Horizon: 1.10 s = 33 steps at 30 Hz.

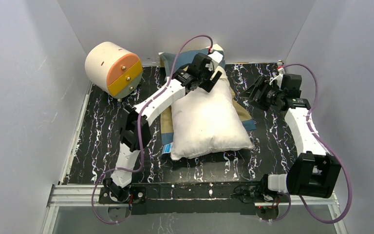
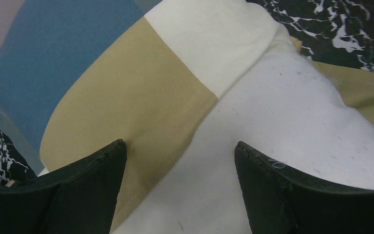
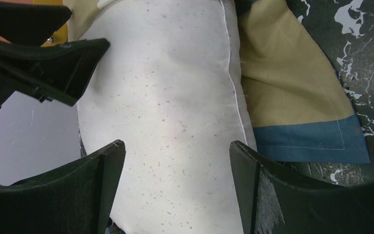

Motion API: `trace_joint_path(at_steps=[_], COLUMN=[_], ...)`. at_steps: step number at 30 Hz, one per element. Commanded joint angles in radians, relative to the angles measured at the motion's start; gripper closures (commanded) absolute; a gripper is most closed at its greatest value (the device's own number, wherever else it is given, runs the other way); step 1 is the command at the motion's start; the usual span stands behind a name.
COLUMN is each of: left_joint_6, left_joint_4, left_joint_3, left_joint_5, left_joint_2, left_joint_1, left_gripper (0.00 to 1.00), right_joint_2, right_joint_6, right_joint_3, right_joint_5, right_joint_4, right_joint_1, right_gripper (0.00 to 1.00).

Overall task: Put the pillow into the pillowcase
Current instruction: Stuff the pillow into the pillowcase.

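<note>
The white pillow [image 1: 209, 122] lies in the middle of the table on top of the pillowcase [image 1: 246, 119], whose blue, tan and cream blocks stick out at the back and both sides. My left gripper [image 1: 215, 80] hovers open over the pillow's far end. In the left wrist view the left gripper [image 2: 180, 151] has nothing between its fingers, with the pillowcase [image 2: 126, 97] and pillow [image 2: 282, 126] below. My right gripper [image 1: 252, 91] stands open beside the pillow's far right corner. In the right wrist view the right gripper [image 3: 177, 151] looks along the pillow [image 3: 175, 97] and pillowcase [image 3: 282, 83].
A cream-and-orange cylinder [image 1: 113, 68] stands at the back left corner. The black marbled table [image 1: 102, 136] is closed in by grey walls on three sides. The left gripper's fingers [image 3: 53, 63] show at the upper left of the right wrist view.
</note>
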Motion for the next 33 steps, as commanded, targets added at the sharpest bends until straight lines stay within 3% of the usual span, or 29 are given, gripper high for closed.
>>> trace_joint_path(at_steps=[1,10,11,14,17,27,29,33], left_joint_6=[0.14,0.202,0.185,0.133,0.055,-0.203,-0.239,-0.287], left_joint_4=[0.11,0.256,0.264,0.279,0.271,0.25,0.246,0.246], left_joint_3=[0.069,0.135,0.136,0.112,0.033,-0.233,-0.269,-0.356], left_joint_5=[-0.105,-0.243,-0.24,-0.239,-0.2,0.095,0.138,0.183], left_joint_2=[0.065,0.22,0.215,0.186,0.117,-0.229,-0.273,-0.338], left_joint_1=[0.003,0.002,0.003,0.0,-0.002,-0.017,-0.02,-0.02], left_gripper=[0.2,0.21,0.26,0.71,0.99,1.0,1.0,1.0], right_joint_2=[0.042,0.096,0.101,0.116,0.153,0.232,0.245,0.283], right_joint_6=[-0.012,-0.008,-0.013,-0.022,-0.02,0.066,0.101,0.124], right_joint_3=[-0.02,-0.067,-0.059,-0.051,-0.046,-0.076,-0.088,-0.073], right_joint_5=[-0.04,-0.032,-0.028,-0.012,-0.003,-0.06,-0.075,-0.1], right_joint_4=[0.033,0.067,0.068,0.091,0.121,0.358,0.446,0.488], right_joint_1=[0.03,0.124,0.133,0.142,0.142,0.161,0.164,0.179], right_gripper=[0.14,0.18,0.17,0.19,0.24,0.45,0.58,0.94])
